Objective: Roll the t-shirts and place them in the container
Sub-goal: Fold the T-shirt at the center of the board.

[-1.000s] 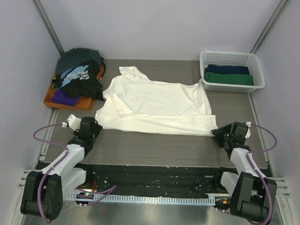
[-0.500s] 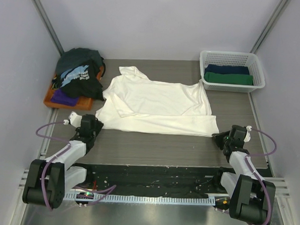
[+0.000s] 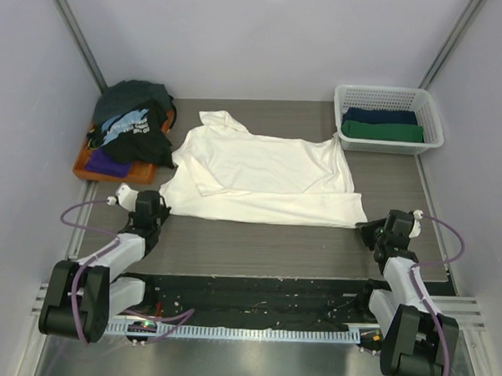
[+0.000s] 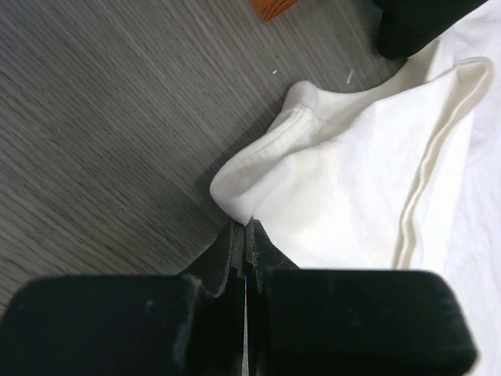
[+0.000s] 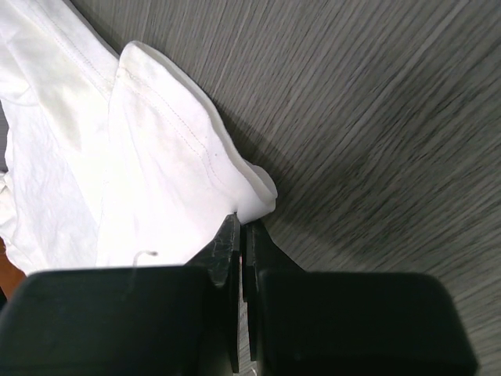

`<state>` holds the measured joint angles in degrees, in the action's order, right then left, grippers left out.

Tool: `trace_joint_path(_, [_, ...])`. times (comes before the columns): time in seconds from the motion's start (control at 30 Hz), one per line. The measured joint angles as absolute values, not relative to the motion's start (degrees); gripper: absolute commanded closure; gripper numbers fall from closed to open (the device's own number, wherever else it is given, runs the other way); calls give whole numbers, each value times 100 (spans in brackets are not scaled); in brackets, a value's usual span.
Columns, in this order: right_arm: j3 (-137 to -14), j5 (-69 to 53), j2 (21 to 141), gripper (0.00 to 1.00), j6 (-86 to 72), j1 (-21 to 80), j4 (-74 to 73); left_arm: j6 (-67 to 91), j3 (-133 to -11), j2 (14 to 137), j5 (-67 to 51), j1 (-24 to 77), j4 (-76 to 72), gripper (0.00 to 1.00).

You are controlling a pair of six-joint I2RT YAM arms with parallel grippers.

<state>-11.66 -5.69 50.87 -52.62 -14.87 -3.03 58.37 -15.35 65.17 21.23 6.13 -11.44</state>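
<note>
A cream-white t-shirt lies spread flat in the middle of the table, folded to a wide band. My left gripper sits at its near left corner, shut on the cloth; the left wrist view shows the gripper pinching the bunched hem of the t-shirt. My right gripper is at the near right corner, also shut on the cloth; in the right wrist view the gripper nips the curled corner of the t-shirt. More t-shirts, black, teal and purple, lie heaped at the far left.
The heap rests on an orange tray by the left wall. A white lattice basket at the far right holds a dark blue roll and a green roll. Bare wood-grain table runs along the shirt's near edge.
Both grippers closed on the shirt's near corners, the right first, then the left. The right arm shifted a little nearer to its corner; the left edged forward.
</note>
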Motion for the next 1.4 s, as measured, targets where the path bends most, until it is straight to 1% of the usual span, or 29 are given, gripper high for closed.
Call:
trace_joint_path(0.17, [-1302,-561,4810,99,-5172,-1487,-762,5780,-1673,5717,2182,613,-495,100])
trace_joint_path(0.33, [-2021,-558,4687,99,-5070,-1485,-1459,5660,-2451,4840,2204,615,716,100])
trace_joint_path(0.47, [-3013,-657,4639,99,-5030,-1485,-1959,5524,-3485,4366,2270,615,1608,100])
trace_joint_path(0.67, [-5266,-1044,4737,99,-4886,-1479,-2729,5207,-5645,4147,2403,620,2762,100])
trace_joint_path(0.73, [-6093,-1181,4836,99,-4838,-1479,-2919,5076,-6506,4189,2414,620,3050,100])
trace_joint_path(0.93, [-7738,-1494,4873,99,-4836,-1481,-3183,4770,-8731,4484,2423,620,3701,100])
trace_joint_path(1.03, [-8418,-1538,4998,99,-4838,-1481,-3242,4644,-9592,4709,2440,617,3846,100])
trace_joint_path(1.13, [-8873,-1566,5109,99,-4853,-1481,-3247,4554,-10003,5004,2453,615,3865,100])
trace_joint_path(1.23, [-9019,-1649,5310,99,-4893,-1481,-3197,4442,-10138,5511,2469,609,3872,100])
trace_joint_path(1.4, [-8978,-1780,6211,99,-5050,-1481,-3057,4405,-10219,6652,2451,609,3874,100])
